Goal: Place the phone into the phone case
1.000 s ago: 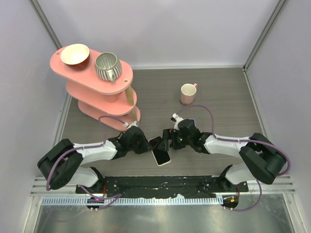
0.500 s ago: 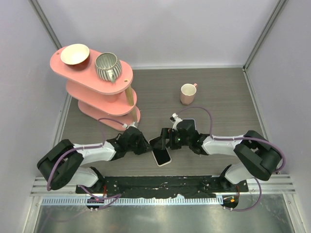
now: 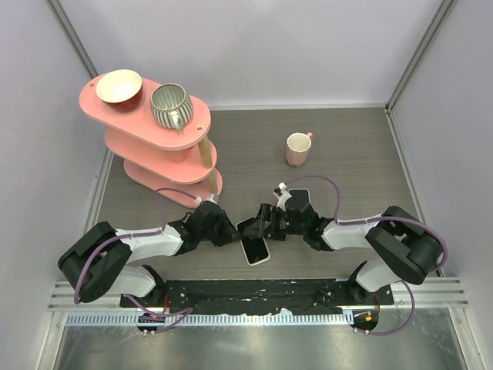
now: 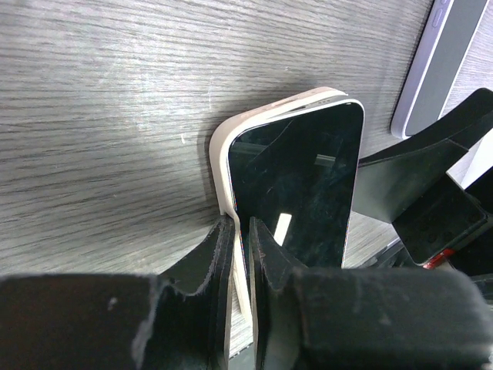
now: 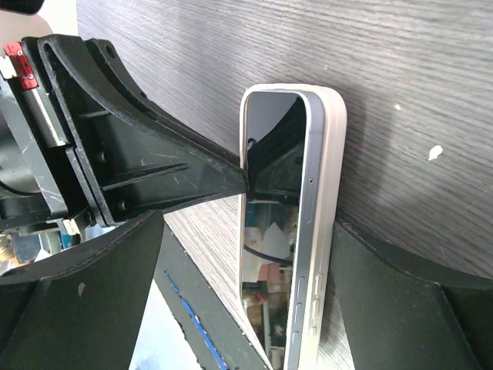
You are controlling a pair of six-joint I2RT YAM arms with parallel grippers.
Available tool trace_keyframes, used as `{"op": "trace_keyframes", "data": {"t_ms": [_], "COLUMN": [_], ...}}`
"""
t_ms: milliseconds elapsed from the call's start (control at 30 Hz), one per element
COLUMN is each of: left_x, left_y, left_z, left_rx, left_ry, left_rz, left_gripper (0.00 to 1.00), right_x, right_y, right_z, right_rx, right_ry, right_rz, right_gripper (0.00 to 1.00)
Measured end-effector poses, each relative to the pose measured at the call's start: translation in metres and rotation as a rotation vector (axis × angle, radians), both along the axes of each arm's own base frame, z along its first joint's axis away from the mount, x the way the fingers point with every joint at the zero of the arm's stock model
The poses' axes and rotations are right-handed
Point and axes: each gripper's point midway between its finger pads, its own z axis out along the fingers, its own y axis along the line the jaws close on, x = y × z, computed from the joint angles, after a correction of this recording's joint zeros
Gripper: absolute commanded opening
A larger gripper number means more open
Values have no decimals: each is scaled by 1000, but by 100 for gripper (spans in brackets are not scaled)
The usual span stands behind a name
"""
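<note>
Pinching one edge of phone [image 4: 300, 177] case [image 4: 221, 158] with left gripper [image 4: 241, 231] almost closed, on the table [image 3: 347, 146] between the arms. Straddling phone and case with right gripper [image 5: 246, 231] spread wide, gripping nothing. Seemingly partway: lying within the case, yet riding high along the buttoned side; likely needing pressing down all round.

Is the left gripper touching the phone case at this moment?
Touching. The left wrist view shows it: the left gripper has both fingertips clamped on the white side wall of the phone case, with no gap on either side.
</note>
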Motion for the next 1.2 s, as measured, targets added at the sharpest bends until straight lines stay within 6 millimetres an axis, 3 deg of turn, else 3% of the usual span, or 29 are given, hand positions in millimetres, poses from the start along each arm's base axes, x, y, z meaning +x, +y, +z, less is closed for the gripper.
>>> {"op": "trace_keyframes", "data": {"t_ms": [567,667,700,800,933,1200], "left_x": [-6,-7,-7,-7,-8,-12], "left_y": [-1,-1,-1,-1,0,1], "left_z": [1,1,1,2,2,2], "left_rx": [-15,-17,-18,-20,-18,-8], "left_ry": [12,14,15,14,16,21], "left_rz": [-20,-23,-24,-25,-26,-35], "left_gripper": [15,15,15,15,15,18], "right_x": [-26,-29,-30,-32,-32,-35], "right_y": [-5,-6,-6,-7,-7,-9], "right_z": [-6,-7,-7,-8,-8,-11], "right_rx": [18,19,19,23,30,22], "right_ry": [72,84,87,98,142,150], "right_rz": [75,81,83,87,56,64], "right_gripper": [57,45,35,18,2,1]}}
